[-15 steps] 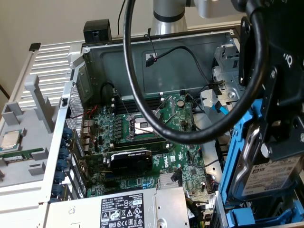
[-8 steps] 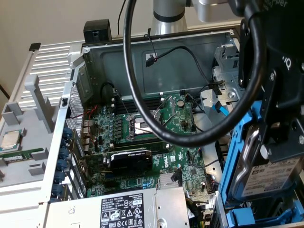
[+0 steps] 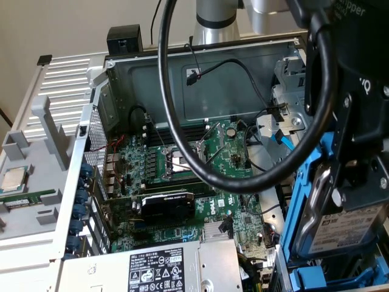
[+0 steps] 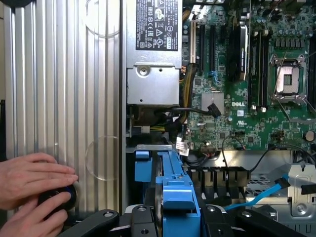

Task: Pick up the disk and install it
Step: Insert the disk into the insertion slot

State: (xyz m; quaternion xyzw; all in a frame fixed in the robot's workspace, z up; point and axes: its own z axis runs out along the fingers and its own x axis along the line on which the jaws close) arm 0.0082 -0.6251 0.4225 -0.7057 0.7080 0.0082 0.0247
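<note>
End effector (image 4: 177, 222) around disk (image 3: 349, 231), over open computer case (image 3: 231, 91).

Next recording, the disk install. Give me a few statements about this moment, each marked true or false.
1. The gripper is shut on the disk, clamping its blue carrier. True.
2. The CPU chip lies inside the computer case. False: it lies on the grey tray outside the case, at the exterior view's left.
3. A person's hands are at the ribbed metal panel. True.
4. The power supply lies outside the case. False: it sits in the case, next to the motherboard.
</note>
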